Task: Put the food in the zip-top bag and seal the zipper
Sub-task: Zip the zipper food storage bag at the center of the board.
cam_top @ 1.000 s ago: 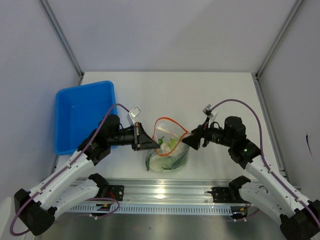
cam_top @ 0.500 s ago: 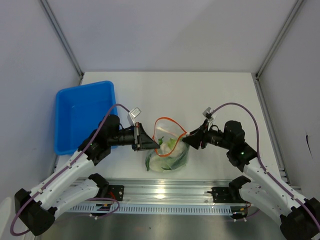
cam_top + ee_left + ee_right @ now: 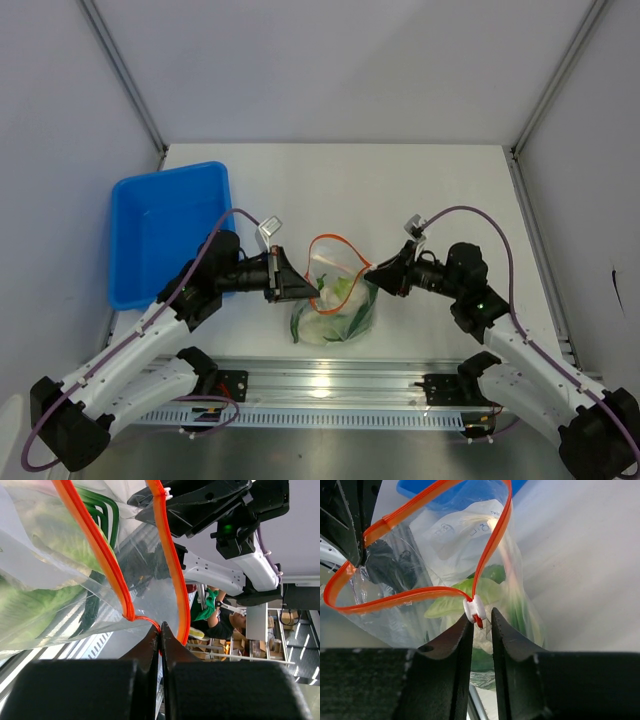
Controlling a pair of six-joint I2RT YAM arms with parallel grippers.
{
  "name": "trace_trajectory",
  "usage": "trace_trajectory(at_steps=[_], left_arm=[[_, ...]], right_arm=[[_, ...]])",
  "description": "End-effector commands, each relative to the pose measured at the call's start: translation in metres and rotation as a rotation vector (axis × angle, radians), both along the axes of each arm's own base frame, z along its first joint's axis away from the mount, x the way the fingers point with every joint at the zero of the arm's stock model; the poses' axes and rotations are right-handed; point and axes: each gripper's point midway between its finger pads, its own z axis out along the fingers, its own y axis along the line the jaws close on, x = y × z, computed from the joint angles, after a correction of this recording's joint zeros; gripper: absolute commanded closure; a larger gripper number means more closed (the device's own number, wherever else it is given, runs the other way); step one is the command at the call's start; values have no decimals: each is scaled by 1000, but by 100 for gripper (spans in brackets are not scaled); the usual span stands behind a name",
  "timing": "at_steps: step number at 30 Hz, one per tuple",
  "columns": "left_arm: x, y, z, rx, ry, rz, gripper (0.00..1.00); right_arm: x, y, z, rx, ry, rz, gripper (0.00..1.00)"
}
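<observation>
Top external shows me a white table boxed in by plain grey walls and aluminium posts, with a blue bin at its left. The zip-top bag sits near the front edge between both arms, its mouth gaping and the food green and pale inside. My left gripper is clamped on the zipper at the bag's left corner. My right gripper has its fingers a sliver apart at the white slider; whether they pinch it I cannot tell. Faint print on the bag is unreadable. Past the bag, left wrist catches shelving and a person in black.
</observation>
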Motion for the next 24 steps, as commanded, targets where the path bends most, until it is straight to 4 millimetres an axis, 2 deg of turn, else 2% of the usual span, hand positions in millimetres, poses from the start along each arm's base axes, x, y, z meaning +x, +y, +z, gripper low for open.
trace_trajectory(at_steps=[1, 5, 10, 14, 21, 24], left_arm=[[-1, 1, 10, -37, -17, -11, 99], [0, 2, 9, -35, -16, -8, 99], [2, 2, 10, -37, -17, -3, 99], [1, 3, 10, -37, -16, -7, 99], [2, 3, 11, -38, -19, -5, 99], [2, 4, 10, -38, -16, -3, 99]], right_arm=[[0, 5, 7, 29, -44, 20, 78], [0, 6, 2, 17, -28, 25, 82], [-3, 5, 2, 10, -28, 18, 68], [-6, 4, 1, 2, -26, 14, 64], [1, 2, -6, -33, -23, -15, 67], [4, 1, -7, -42, -23, -28, 83]])
